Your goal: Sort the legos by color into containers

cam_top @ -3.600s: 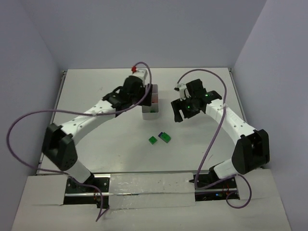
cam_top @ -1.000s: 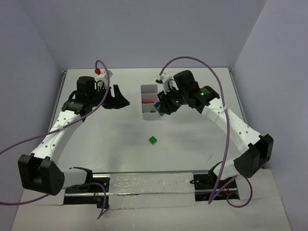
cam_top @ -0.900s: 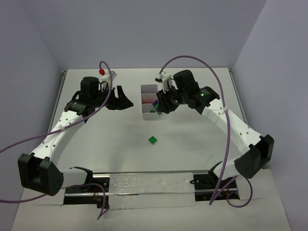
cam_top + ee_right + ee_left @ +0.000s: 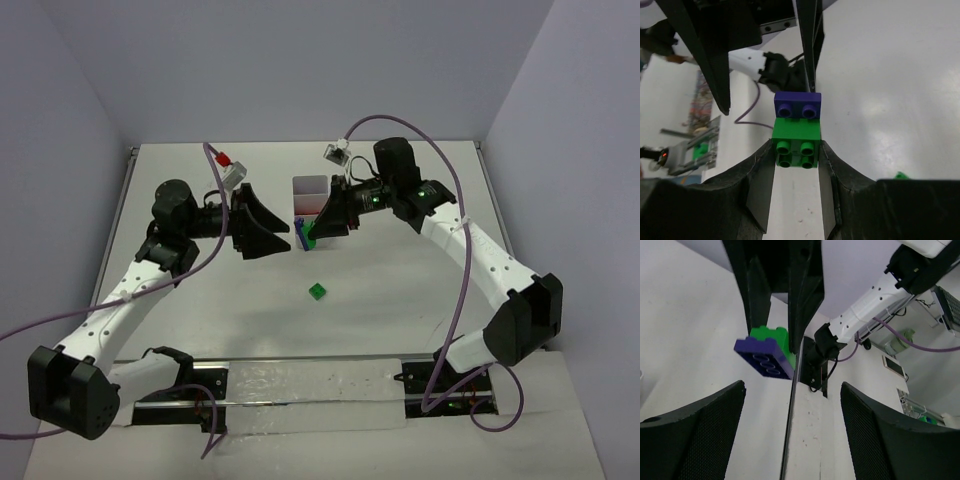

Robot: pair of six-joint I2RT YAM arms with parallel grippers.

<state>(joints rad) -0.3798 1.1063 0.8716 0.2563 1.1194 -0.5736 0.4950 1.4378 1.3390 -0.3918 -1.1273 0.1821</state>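
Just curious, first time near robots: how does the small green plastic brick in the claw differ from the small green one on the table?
The held green brick is off the table, pinched by the right gripper; the loose green brick lies on the white table. The held one has a dark blue brick stuck to it; the loose one is alone. Both are green and outside the white tray.

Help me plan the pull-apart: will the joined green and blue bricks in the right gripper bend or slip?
Likely rigid: the green brick shows straight edges in the right gripper. The blue brick, outside the grip, may snap off when tugged.
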